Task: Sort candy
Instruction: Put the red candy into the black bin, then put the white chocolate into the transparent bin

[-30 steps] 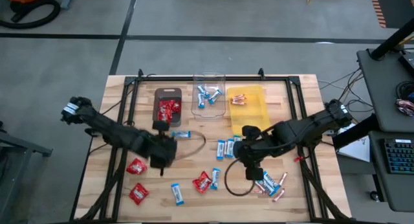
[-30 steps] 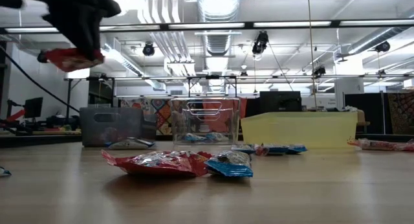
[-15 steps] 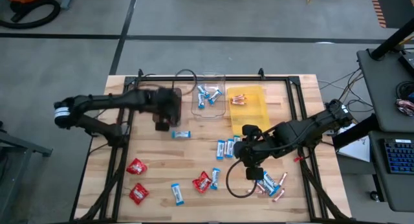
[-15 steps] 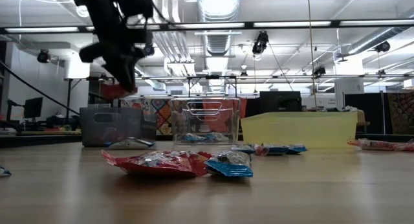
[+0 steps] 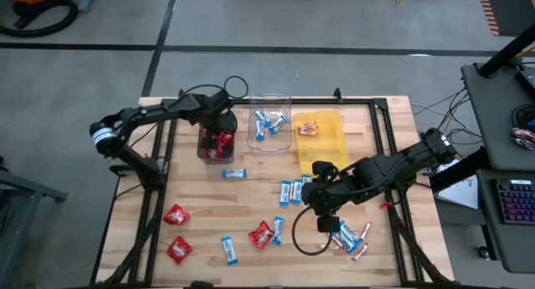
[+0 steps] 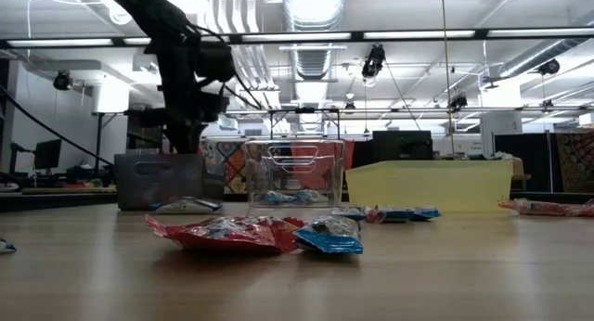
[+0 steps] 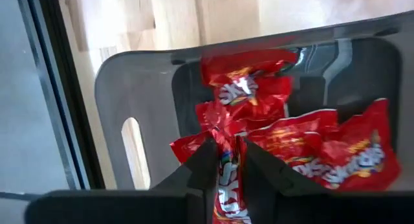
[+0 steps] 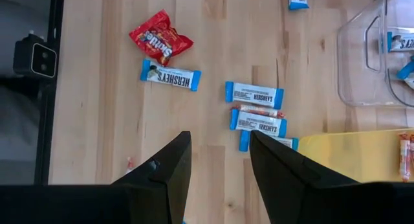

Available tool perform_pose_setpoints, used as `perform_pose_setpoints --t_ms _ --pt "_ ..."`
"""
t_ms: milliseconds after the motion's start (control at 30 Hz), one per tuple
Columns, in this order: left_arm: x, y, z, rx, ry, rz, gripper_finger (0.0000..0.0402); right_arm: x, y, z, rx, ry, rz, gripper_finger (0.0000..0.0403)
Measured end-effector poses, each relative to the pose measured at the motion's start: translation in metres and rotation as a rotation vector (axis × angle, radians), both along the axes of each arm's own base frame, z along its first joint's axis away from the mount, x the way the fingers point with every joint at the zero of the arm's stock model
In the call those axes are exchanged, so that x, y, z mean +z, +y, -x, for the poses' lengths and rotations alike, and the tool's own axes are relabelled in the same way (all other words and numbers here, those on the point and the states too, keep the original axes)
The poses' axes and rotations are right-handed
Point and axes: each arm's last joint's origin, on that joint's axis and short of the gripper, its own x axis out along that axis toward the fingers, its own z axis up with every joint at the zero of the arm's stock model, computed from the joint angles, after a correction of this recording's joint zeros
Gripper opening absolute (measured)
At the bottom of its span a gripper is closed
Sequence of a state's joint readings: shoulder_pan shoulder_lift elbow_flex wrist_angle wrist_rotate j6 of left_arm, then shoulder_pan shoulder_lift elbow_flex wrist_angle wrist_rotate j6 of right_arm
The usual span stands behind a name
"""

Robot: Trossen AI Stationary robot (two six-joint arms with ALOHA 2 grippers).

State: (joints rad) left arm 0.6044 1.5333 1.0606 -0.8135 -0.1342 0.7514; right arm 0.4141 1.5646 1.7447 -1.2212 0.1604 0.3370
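My left gripper [image 7: 225, 160] hangs over the dark tray [image 5: 206, 147], fingers pinching a red packet [image 7: 226, 185] above the others inside. My right gripper [image 8: 220, 158] waits open over the loose bars [image 8: 254, 94] mid-table.

I see a pale, matt wooden table [image 5: 251, 197] with visible grain. The crinkly red packets [image 7: 272, 120] shine like glossy foil. They lie in a smooth dark-grey plastic tray [image 7: 139, 88], beside a clear plastic tray [image 5: 272, 130].

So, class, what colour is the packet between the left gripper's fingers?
Red packet, clearest in the left wrist view.
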Motion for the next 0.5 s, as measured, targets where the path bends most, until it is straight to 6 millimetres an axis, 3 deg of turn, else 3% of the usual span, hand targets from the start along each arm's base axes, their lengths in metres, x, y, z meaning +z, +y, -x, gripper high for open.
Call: perform_pose_setpoints --t_ms 300,500 --pt "-0.006 0.006 -0.007 0.028 0.027 0.000 0.0123 0.000 0.000 0.000 0.000 -0.003 -0.001 0.0148" --pt "0.012 -0.001 -0.006 0.127 -0.043 0.013 0.0146 0.000 0.000 -0.001 -0.004 -0.009 0.008 0.0148"
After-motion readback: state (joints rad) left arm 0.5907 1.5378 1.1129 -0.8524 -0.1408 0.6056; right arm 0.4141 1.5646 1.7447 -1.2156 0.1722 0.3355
